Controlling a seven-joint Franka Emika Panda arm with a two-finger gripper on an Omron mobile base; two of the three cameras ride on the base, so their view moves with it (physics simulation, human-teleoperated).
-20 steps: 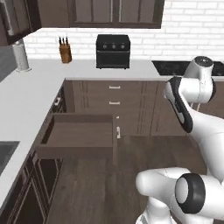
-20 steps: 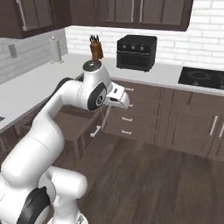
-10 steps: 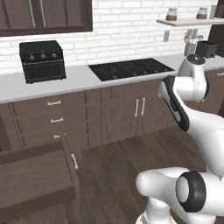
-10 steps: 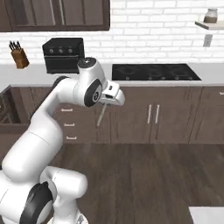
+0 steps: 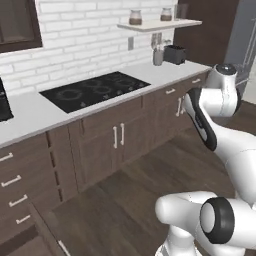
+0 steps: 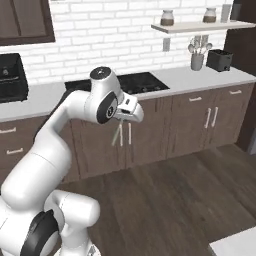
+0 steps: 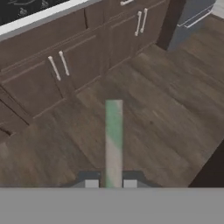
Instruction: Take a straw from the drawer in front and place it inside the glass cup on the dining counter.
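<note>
The wood floor (image 6: 165, 195) spreads dark brown below a run of dark cabinet doors (image 6: 200, 122). Above them the pale counter (image 6: 210, 77) carries a black cooktop (image 5: 95, 90) at about 11 o'clock in the left base view, with a toaster (image 6: 219, 60) and a utensil jar (image 6: 197, 61) toward 1 o'clock in the right base view. The jaws (image 7: 110, 183) are pressed together, pinching the straw (image 7: 113, 142). In the hand view it is a pale greenish stick rising from 6 o'clock toward the centre, held in the air over the floor.
</note>
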